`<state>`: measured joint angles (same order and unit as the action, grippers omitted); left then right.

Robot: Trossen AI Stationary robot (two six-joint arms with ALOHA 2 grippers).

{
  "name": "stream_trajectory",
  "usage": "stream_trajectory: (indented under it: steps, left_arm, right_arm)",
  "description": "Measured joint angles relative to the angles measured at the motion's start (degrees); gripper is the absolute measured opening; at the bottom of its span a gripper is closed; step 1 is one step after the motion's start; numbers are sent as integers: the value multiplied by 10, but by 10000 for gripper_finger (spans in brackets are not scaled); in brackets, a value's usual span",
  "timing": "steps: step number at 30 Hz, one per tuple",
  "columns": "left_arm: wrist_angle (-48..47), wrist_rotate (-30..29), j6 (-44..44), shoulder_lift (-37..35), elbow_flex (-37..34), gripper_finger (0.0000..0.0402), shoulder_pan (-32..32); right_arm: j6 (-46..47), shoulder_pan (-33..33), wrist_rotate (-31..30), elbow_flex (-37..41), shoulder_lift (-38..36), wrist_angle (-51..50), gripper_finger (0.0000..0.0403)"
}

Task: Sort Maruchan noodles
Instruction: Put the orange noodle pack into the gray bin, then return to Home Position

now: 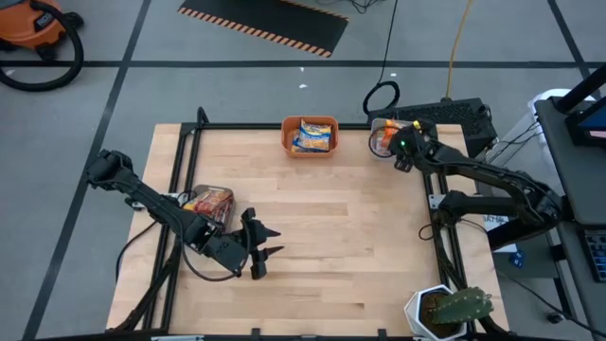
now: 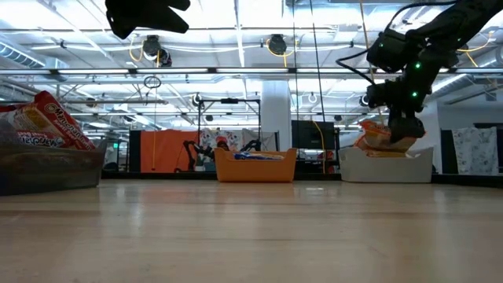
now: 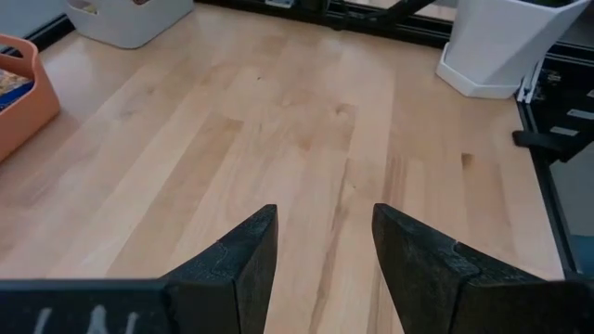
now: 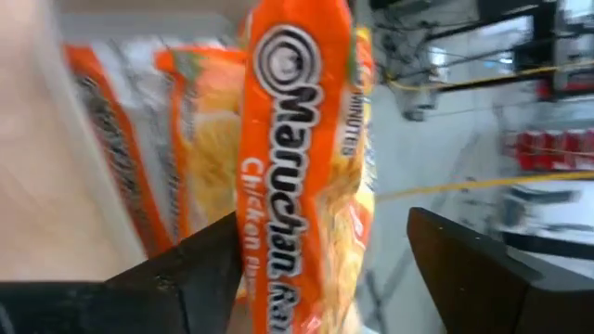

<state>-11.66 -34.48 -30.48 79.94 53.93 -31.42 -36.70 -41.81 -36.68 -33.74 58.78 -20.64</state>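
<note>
My right gripper [image 1: 386,142] hangs open over the pale bin [image 2: 385,167] at the table's far right corner. An orange Maruchan packet [image 4: 302,176] stands between its fingers, above other orange packets [image 4: 121,139] lying in that bin. The orange bin [image 1: 310,148] at the far edge holds yellow-blue packets [image 1: 312,134]. The dark bin [image 2: 47,169] on the left holds red-brown packets [image 1: 210,201]. My left gripper [image 3: 323,209] is open and raised over bare wood near the table's left front, right of the dark bin. My right gripper comes at the orange packet from above, at a slant, with its fingers on either side. One finger [image 4: 209,264] is close against the packet's side [image 4: 255,232], while the other finger [image 4: 464,260] stands clearly apart. I cannot tell whether the packet touches the near finger.
A white pot with a green plant [image 1: 453,309] stands at the table's near right corner. A black metal frame [image 1: 185,161] runs along the table's edges. The wide middle of the wooden top [image 1: 331,227] lies between the bins.
</note>
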Motion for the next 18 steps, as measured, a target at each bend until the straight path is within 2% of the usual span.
stream_trajectory:
  steps: [2,4,10,16,18]
  left_arm:
    - [0,0,0,0,0,184,0]
    - [0,0,1,0,0,184,0]
    - [0,0,2,0,0,184,0]
    - [0,2,2,0,0,184,7]
    - [0,6,2,0,0,184,10]
  right_arm:
    - [-14,10,-23,0,-8,-14,274]
    - [-16,20,-18,0,-18,-29,265]
    - [50,33,60,0,-46,-92,244]
    - [74,33,73,0,-50,-152,232]
    - [73,33,102,0,-52,-160,226]
